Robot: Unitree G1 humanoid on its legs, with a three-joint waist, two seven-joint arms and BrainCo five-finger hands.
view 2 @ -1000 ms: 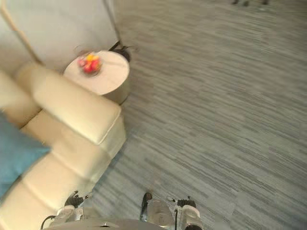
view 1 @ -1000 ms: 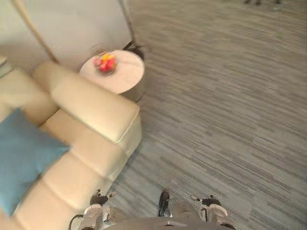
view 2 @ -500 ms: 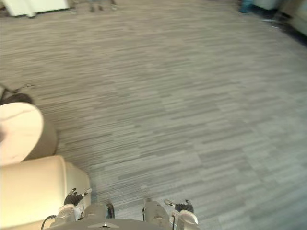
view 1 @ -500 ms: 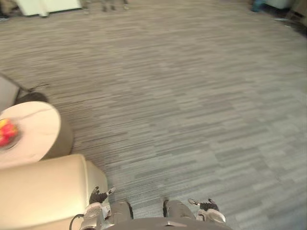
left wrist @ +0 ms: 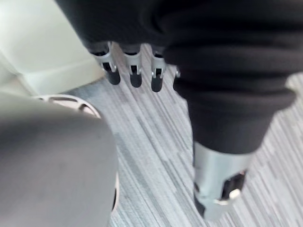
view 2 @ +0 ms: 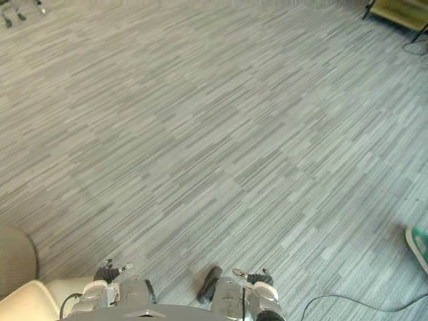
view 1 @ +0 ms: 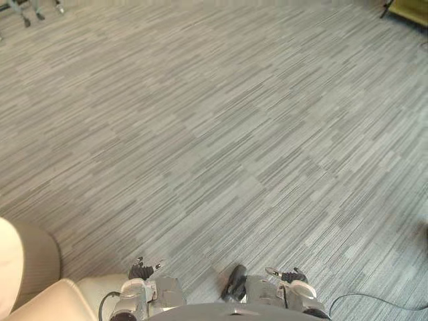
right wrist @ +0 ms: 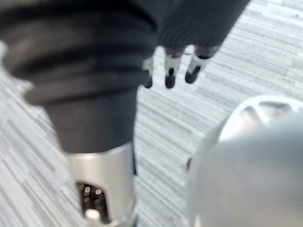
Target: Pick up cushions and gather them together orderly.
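Cushion candidate: a teal item (view 2: 418,245) with a pale rim lies on the floor (view 1: 221,134) at the far right, cut off by the edge of the right eye view. Too little of it shows to tell whether it is a cushion. It lies well apart from both robot hands and from the sofa.

Right robot hand (right wrist: 171,74): it hangs low at the robot's right side over the striped grey carpet. The fingers (right wrist: 191,73) point straight down in a row, the thumb (right wrist: 101,187) stands apart, and the grasp is wide and empty. In the left eye view it sits at the lower edge, right of centre.

Left robot hand (left wrist: 135,73): it hangs at the robot's left side. The fingers (left wrist: 112,72) are straight and relaxed, the thumb (left wrist: 218,187) stands apart, and the grasp is wide and empty. The fingertips hang just beside the cream sofa (left wrist: 42,42), with carpet below; contact cannot be told.

Surroundings: a corner of the sofa shows at the lower left of the eye views. A round worktop (view 1: 30,264) with tan sides stands just behind that corner, at the left edge. A yellowish piece of furniture (view 2: 396,9) stands at the far right corner of the floor, and dark chair legs (view 1: 27,12) show at the far left corner.
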